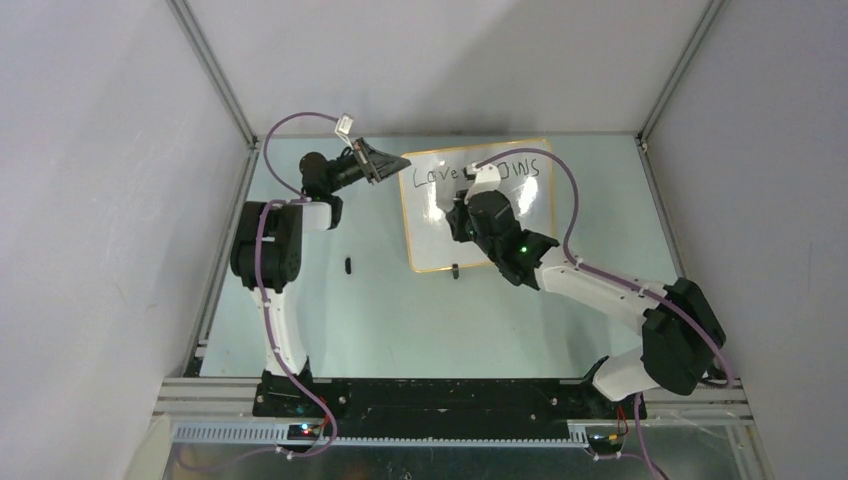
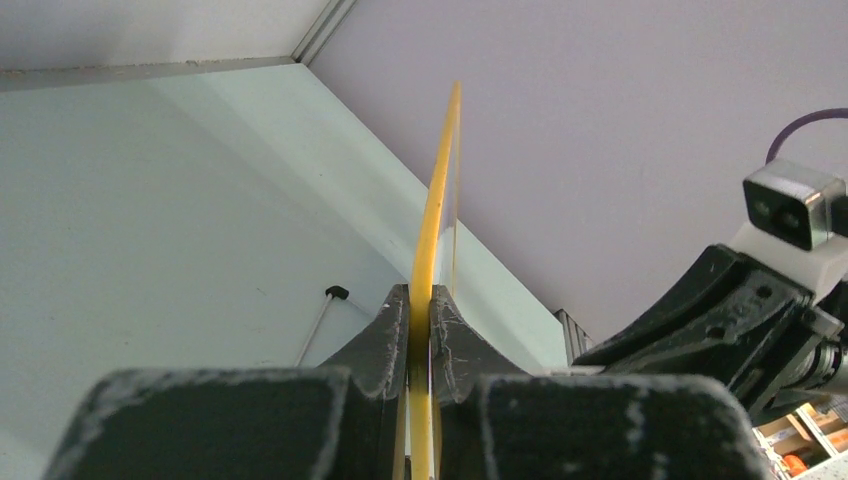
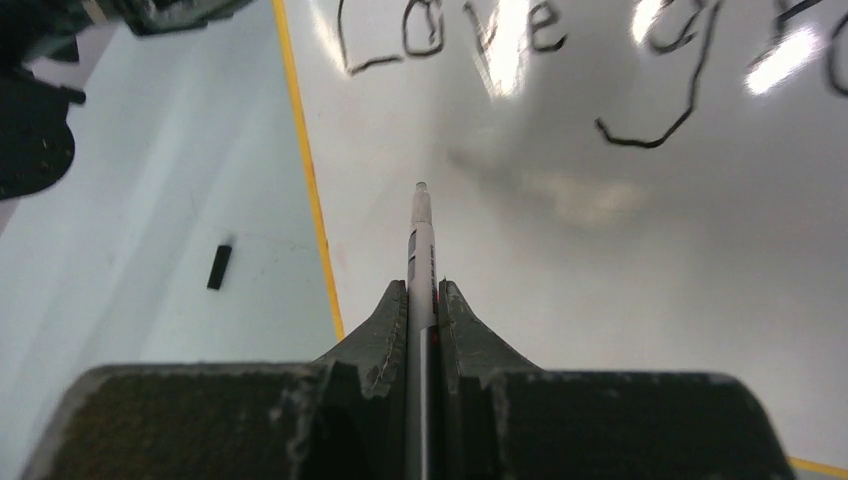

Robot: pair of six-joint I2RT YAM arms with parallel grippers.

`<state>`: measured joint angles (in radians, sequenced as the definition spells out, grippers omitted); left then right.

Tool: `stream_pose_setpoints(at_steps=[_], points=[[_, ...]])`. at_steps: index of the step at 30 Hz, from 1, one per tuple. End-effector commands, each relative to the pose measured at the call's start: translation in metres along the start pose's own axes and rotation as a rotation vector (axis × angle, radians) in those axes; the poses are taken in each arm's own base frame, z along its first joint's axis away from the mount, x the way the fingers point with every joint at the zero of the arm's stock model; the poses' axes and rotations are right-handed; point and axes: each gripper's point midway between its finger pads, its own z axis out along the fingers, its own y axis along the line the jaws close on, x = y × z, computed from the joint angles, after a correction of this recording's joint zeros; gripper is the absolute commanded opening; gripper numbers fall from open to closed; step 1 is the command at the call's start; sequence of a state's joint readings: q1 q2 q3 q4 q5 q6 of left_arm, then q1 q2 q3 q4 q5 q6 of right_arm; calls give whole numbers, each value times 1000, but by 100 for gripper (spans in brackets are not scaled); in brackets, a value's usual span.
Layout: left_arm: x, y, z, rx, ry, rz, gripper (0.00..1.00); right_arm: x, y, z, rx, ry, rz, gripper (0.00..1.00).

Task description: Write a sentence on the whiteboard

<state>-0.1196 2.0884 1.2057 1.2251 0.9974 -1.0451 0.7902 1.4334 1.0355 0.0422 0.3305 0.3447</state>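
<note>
The whiteboard (image 1: 520,215) stands at a slant on the table at the back centre, white with a thin orange-tan rim. The sentence (image 1: 438,172) in black marker starts "Love"; its later letters are partly hidden by my right arm. My left gripper (image 1: 385,163) is shut on the whiteboard's left far edge; the rim (image 2: 437,200) runs edge-on between its jaws (image 2: 422,300). My right gripper (image 1: 462,205) is over the board, shut on a marker (image 3: 420,250). Its tip points at bare board (image 3: 600,260) below "Love" (image 3: 445,30). I cannot tell whether the tip touches.
A small black piece (image 1: 348,265) lies on the table left of the board, also seen from the right wrist (image 3: 219,266). A black stand foot (image 1: 455,270) sits at the board's near edge. Enclosure walls stand close on the left, back and right.
</note>
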Motion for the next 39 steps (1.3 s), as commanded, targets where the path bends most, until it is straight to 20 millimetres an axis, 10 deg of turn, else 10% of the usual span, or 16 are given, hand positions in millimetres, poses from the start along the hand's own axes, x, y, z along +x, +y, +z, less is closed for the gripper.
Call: stream_pose_setpoints(at_steps=[1, 39], points=[[-1, -22, 6, 36, 21, 55, 0, -9, 25, 1, -28, -29, 10, 0], [-2, -24, 6, 42, 18, 64, 0, 23, 61, 17, 160, 78, -276, 0]])
